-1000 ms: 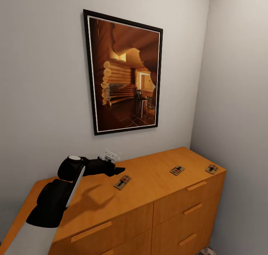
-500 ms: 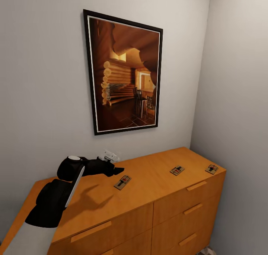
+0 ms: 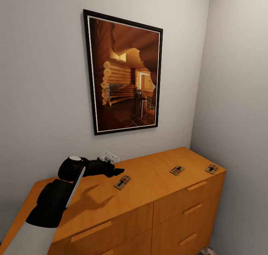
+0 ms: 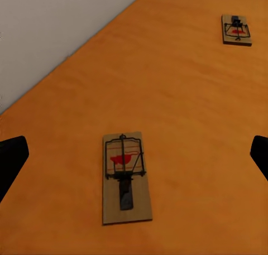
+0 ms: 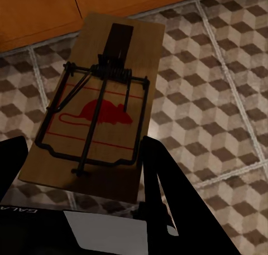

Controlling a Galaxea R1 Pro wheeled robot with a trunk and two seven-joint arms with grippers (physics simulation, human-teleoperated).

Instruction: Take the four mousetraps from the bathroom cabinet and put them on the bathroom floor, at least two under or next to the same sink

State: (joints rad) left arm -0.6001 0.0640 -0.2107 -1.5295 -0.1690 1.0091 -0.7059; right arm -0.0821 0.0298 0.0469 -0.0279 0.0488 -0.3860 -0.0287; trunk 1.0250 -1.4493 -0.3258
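Pale grey walls (image 3: 44,80) meet in a corner behind the cabinet (image 3: 149,210), a wide orange-brown chest with slim bar handles on its drawers, and a large framed picture (image 3: 124,73) of a log interior hangs above it. On the cabinet's top lie three mousetraps in a row: the nearest mousetrap (image 3: 122,182) just beside the left arm's tip, a middle one (image 3: 177,170) well apart from it, and a third (image 3: 211,168) near the right end. The black left arm reaches over the top from the left side, and the left gripper (image 4: 134,154) hovers above the nearest mousetrap (image 4: 126,178) with its two fingertips (image 4: 11,160) spread wide to either side of it, touching nothing; the middle trap (image 4: 237,29) shows farther along the wood. In the right wrist view, the right gripper (image 5: 84,160) is clamped on a fourth mousetrap (image 5: 97,107), a wooden plate with a red mouse print and wire spring, held above the cube-patterned bathroom floor (image 5: 223,110) near the cabinet's base (image 5: 67,9).
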